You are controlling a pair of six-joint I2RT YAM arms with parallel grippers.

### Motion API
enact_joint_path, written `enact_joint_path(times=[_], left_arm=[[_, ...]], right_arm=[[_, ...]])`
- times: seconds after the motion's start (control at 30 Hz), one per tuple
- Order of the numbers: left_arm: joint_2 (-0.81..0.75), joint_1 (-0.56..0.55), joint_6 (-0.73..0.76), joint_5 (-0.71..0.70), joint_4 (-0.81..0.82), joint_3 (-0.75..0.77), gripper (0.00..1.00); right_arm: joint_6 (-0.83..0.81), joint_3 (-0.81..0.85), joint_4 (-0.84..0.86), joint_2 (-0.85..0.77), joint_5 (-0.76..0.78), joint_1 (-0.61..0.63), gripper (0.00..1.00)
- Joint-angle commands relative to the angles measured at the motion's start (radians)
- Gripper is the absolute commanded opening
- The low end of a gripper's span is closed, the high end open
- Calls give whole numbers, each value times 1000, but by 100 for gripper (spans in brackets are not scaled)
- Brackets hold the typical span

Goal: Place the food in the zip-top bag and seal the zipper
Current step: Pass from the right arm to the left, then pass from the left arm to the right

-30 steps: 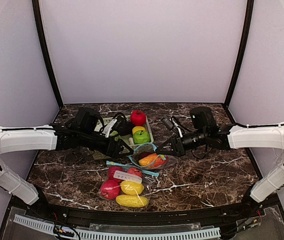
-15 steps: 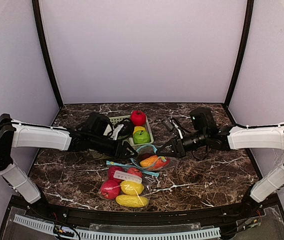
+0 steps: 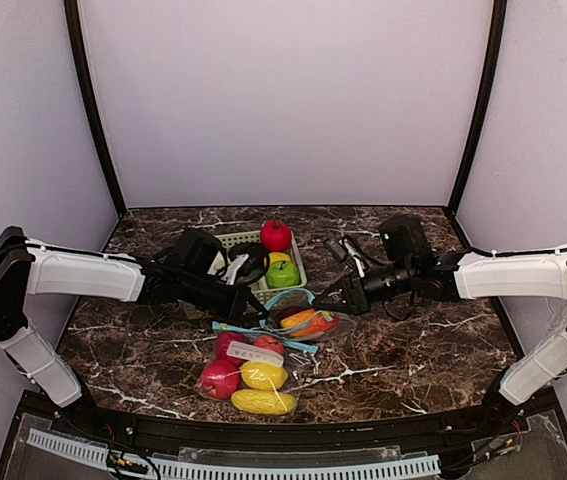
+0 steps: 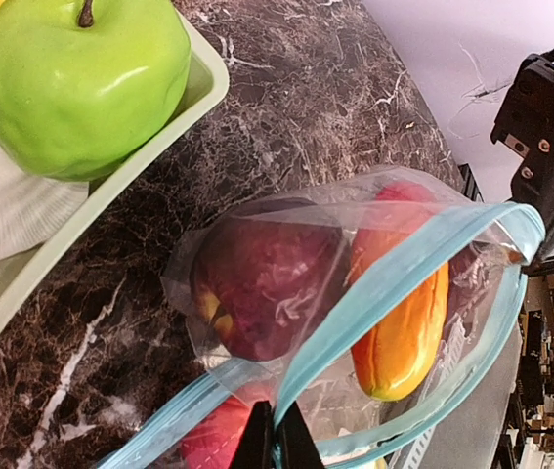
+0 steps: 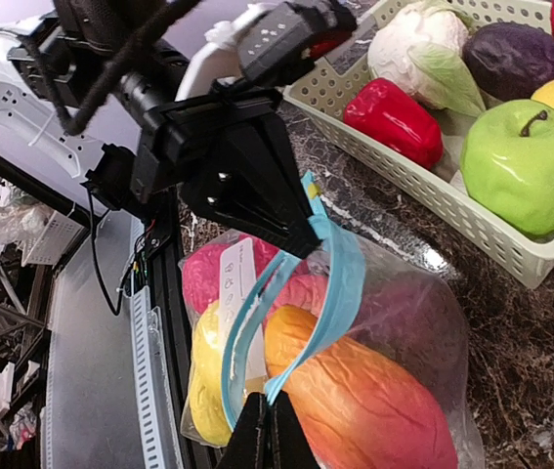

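Note:
A clear zip-top bag (image 3: 303,322) with a blue zipper strip (image 4: 404,274) lies mid-table between my two grippers. Inside it are an orange food piece (image 4: 404,337) and a dark purple-red one (image 4: 262,278). My left gripper (image 4: 277,445) is shut on the near end of the zipper strip, and it shows from above at the bag's left (image 3: 258,308). My right gripper (image 5: 267,430) is shut on the opposite end of the strip (image 5: 340,283), at the bag's right (image 3: 331,300). The strip curves loosely between them, its mouth gaping.
A pale green basket (image 3: 225,238) behind the bag holds a green apple (image 5: 521,166), red pepper (image 5: 394,112), cabbage (image 5: 423,44), a purple piece (image 5: 511,59) and a red apple (image 3: 276,235). A second bag (image 3: 248,372) of red and yellow food lies toward the front edge.
My left arm reached right to the bag and its jaws went from open to shut on the zipper strip. The right gripper stayed on its end; the bag's rim has stayed at about the same height.

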Motion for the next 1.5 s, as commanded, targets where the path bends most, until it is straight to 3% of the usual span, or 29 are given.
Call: enact_joint_path(times=[0.0, 0.2, 0.3, 0.53, 0.93, 1.47], left_arm=[[-102, 0, 40, -60, -142, 30, 1], [-128, 4, 67, -113, -372, 94, 1], [-119, 14, 60, -112, -418, 99, 1], [-108, 55, 43, -108, -423, 102, 1], [-95, 72, 37, -94, -419, 108, 1], [-81, 75, 37, -89, -411, 118, 1]], right_arm=[[-20, 23, -31, -30, 114, -13, 7], [-44, 29, -112, -91, 242, -23, 46], [-52, 9, -123, -137, 288, -19, 54], [-74, -81, -118, -184, 377, 65, 46], [-74, -80, -40, -34, 557, 217, 37], [-134, -27, -25, 26, 604, 247, 22]])
